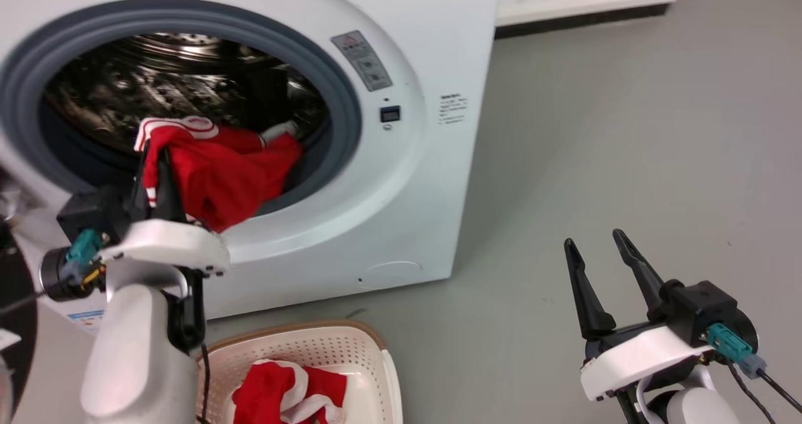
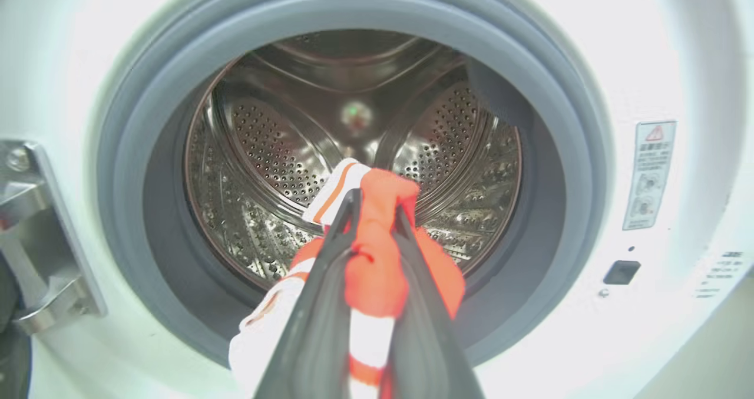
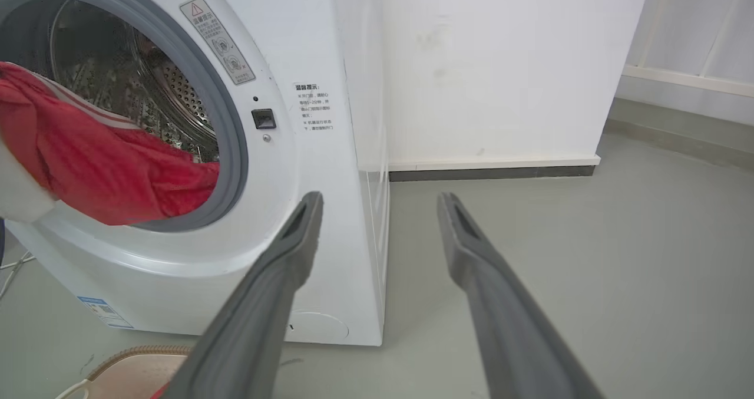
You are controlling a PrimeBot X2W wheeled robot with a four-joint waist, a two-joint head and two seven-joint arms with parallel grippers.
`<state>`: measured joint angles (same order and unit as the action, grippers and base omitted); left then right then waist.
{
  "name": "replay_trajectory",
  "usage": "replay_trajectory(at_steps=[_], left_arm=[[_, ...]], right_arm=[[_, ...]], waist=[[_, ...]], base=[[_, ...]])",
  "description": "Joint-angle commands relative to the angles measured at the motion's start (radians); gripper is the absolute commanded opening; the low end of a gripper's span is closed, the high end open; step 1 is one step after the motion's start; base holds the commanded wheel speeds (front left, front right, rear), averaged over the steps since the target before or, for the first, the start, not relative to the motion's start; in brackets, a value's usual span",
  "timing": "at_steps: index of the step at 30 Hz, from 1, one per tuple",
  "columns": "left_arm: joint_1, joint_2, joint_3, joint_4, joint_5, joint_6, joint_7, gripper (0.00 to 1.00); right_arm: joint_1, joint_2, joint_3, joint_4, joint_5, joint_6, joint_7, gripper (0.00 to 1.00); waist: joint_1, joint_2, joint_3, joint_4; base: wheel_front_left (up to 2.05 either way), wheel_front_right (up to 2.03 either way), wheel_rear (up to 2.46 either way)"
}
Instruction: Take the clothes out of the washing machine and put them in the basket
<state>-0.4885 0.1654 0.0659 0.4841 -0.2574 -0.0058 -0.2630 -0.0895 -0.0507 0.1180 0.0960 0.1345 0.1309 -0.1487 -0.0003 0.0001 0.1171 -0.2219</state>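
The large white front-loading washing machine (image 1: 426, 180) stands open on the grey floor (image 1: 626, 129). Its grey rubber ring (image 1: 348, 98) frames the shiny perforated steel drum (image 1: 188, 79). The left gripper (image 1: 153, 161) is at the mouth of the opening, and its 2 long dark fingers are clenched on a bright red fabric garment with white stripes (image 1: 219, 173). In the left wrist view those fingers (image 2: 318, 304) pinch a bunched fold of the cloth between them, with white trim showing near the tips and lower down. The garment lies partly inside the drum and spills over the lower lip of the ring onto the machine's white front.

Another red garment with white trim (image 1: 282, 392) lies crumpled inside the small cream-white plastic basket with perforated sides and a brown woven-look rim (image 1: 301, 333). The basket sits on the floor just in front of the machine, beside the pale left forearm.

The right gripper (image 1: 594, 239) hovers over bare floor, well to the right of the machine, with its 2 fingers spread apart and nothing between them. In the right wrist view these fingers (image 3: 265, 304) point toward the machine's right front corner. The held garment shows in the opening at that view's left, and a corner of the basket's rim shows at its lower left. A grey warning label (image 1: 363, 61) sits on the front panel just right of the ring.
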Motion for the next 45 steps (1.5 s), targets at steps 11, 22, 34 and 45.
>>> replay_trajectory(at_steps=[11, 22, 34, 45], left_arm=[[0.341, -0.095, -0.071, -0.499, 0.053, 0.028, -0.002, 0.00], [0.604, -0.113, -0.202, -0.529, -0.025, 0.098, 0.064, 0.00], [0.427, -0.114, -0.332, -0.083, -0.110, 0.052, 0.017, 0.00], [0.074, -0.112, -0.279, 0.319, -0.129, 0.072, -0.004, 0.00]], right_arm=[[0.092, 0.001, -0.034, -0.068, -0.030, 0.000, 0.059, 1.00], [0.078, 0.001, -0.033, -0.124, -0.037, 0.000, 0.078, 1.00], [-0.017, 0.001, -0.009, -0.135, -0.038, 0.000, 0.054, 1.00], [-0.140, 0.001, 0.025, -0.133, -0.016, 0.000, 0.012, 1.00]], waist=[[0.0003, -0.0001, -0.091, 0.113], [0.0003, -0.0001, -0.006, 0.150], [0.0003, -0.0001, 0.197, 0.132], [0.0003, -0.0001, 0.476, 0.055]], base=[[0.00, 0.00, 0.00], [0.00, 0.00, 0.00], [0.00, 0.00, 0.00], [0.00, 0.00, 0.00]])
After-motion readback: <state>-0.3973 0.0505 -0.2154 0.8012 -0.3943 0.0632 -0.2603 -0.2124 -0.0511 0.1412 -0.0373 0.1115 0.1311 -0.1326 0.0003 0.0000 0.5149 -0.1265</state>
